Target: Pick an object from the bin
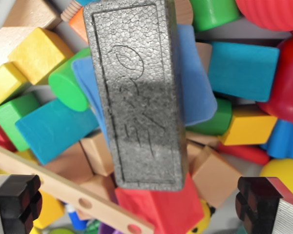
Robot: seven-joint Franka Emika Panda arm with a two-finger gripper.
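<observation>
At the wrist view's left, a yellow block [39, 52] lies beside a pale wooden block [31, 12] at the top corner, with a smaller yellow cube [4, 83] and a green block [12, 117] below them. A wooden strip with holes [63, 192] runs diagonally across the lower left, passing over the jumble of natural-wood pieces. A green cylinder [67, 85] rests above a teal block [53, 129], both to the left of the grey foam block [144, 97], which lies on top of the pile in the middle of the bin and reaches from the top edge down past the centre. Under it sits a blue block [195, 87], and below its lower end a red block [161, 207]. Further right are a teal block [241, 70], a small yellow cube [246, 126], a tan cube [215, 175], and rounded red pieces [288, 87] at the edge. The hand [141, 204] hangs above the pile, released, its two dark fingertips [19, 200] showing at the bottom corners, spread wide and clear of everything; the foam block's lower end lies between them.
</observation>
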